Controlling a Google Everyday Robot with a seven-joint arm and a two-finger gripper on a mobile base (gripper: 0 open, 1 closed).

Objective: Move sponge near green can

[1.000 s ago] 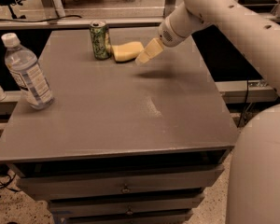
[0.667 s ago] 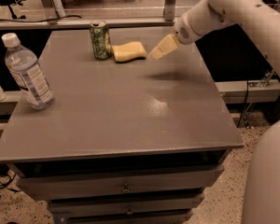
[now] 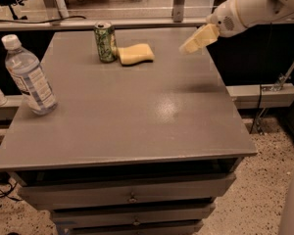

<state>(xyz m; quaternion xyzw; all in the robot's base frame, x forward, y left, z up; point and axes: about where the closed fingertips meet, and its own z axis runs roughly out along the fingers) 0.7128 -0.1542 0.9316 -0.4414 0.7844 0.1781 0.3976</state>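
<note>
The pale yellow sponge (image 3: 135,54) lies flat on the grey table (image 3: 137,116) at the back, right beside the green can (image 3: 106,42), which stands upright just to its left. My gripper (image 3: 192,45) hangs above the table's back right part, well to the right of the sponge and apart from it. It holds nothing.
A clear plastic water bottle (image 3: 28,76) with a white cap stands near the table's left edge. The table has drawers (image 3: 132,198) below its front edge. A rail (image 3: 112,23) runs behind the table. My white arm (image 3: 259,6) reaches in from the upper right.
My gripper has drawn away from the sponge, moving right and up. The sponge and can have stayed in place.
</note>
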